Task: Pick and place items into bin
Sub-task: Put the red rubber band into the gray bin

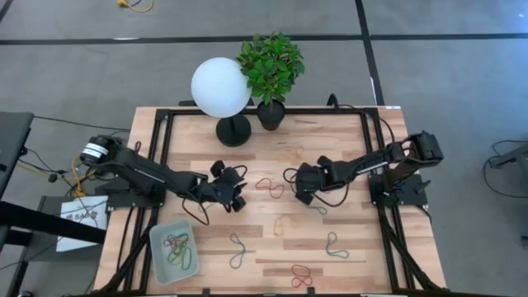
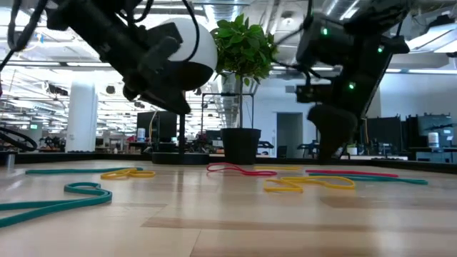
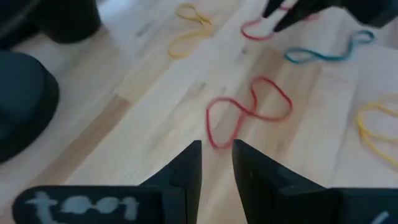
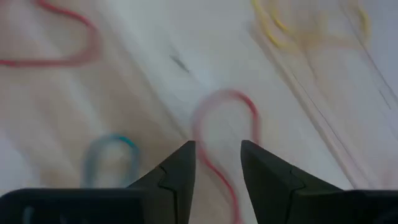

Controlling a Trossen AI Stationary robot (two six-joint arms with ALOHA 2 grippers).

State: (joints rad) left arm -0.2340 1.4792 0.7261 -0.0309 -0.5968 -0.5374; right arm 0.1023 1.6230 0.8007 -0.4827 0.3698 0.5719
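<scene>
The bin (image 1: 159, 247) holds several rubber bands (image 1: 178, 250); both end effectors released, empty

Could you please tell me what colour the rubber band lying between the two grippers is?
The rubber band is red, clearest in the left wrist view.

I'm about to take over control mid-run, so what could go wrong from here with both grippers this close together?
Each arm aims at its own red band: the left gripper and right gripper, both open, flank the thin red rubber-band loop at mid-table, so they might collide.

Flat bands on the wooden table may slip out between the fingers.

The shallow pale translucent plastic bin lies near the table's front left corner, so a floppy band could drop on the way there.
</scene>
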